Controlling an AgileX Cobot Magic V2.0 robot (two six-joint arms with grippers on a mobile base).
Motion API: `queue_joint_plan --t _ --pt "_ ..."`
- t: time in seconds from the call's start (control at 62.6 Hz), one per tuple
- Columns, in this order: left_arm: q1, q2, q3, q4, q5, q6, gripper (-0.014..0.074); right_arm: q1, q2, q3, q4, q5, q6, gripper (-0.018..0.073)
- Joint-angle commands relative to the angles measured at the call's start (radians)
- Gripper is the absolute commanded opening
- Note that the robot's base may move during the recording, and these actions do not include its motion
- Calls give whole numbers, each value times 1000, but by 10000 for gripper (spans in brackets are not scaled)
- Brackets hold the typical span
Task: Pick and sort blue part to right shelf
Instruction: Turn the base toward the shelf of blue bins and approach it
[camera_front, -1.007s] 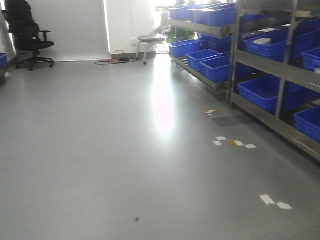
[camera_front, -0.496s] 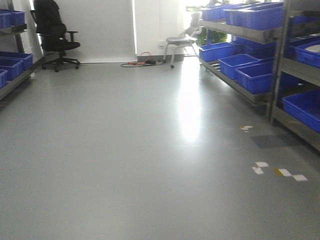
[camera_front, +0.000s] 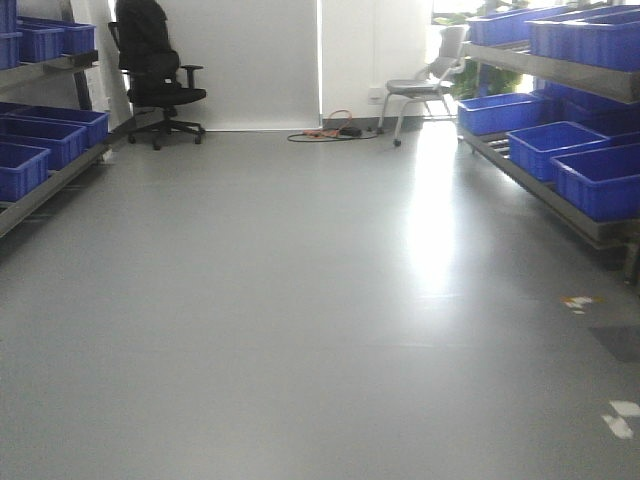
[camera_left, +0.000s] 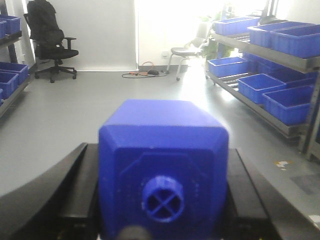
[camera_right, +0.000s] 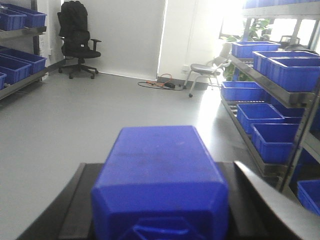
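In the right wrist view the blue part (camera_right: 160, 170), a long solid-blue block, fills the space between my black fingers (camera_right: 75, 205). My right gripper (camera_right: 160, 200) is shut on it. My left gripper (camera_left: 162, 170) is shut on a squatter blue block (camera_left: 162, 145) with a small round knob (camera_left: 162, 199) facing the camera. The right shelf (camera_front: 560, 170), a steel rack with blue bins, runs along the right wall and also shows as the right shelf (camera_left: 260, 85) and the right shelf (camera_right: 270, 95). Neither gripper appears in the front view.
A second rack with blue bins (camera_front: 40, 150) lines the left wall. A black office chair (camera_front: 155, 75) and a grey chair (camera_front: 425, 90) stand at the far wall, with cables (camera_front: 330, 132) on the floor. Tape marks (camera_front: 620, 415) lie at the right.
The front view has swung to the left. The right shelf slid toward the right edge, the left rack came into view, and the office chair moved toward the middle.
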Motion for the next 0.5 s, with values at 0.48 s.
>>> queue_joint_plan --t 0.48 --pt "-4 11 -31 -6 -94 0 387 -5 7 -27 -2 -95 -1 407"
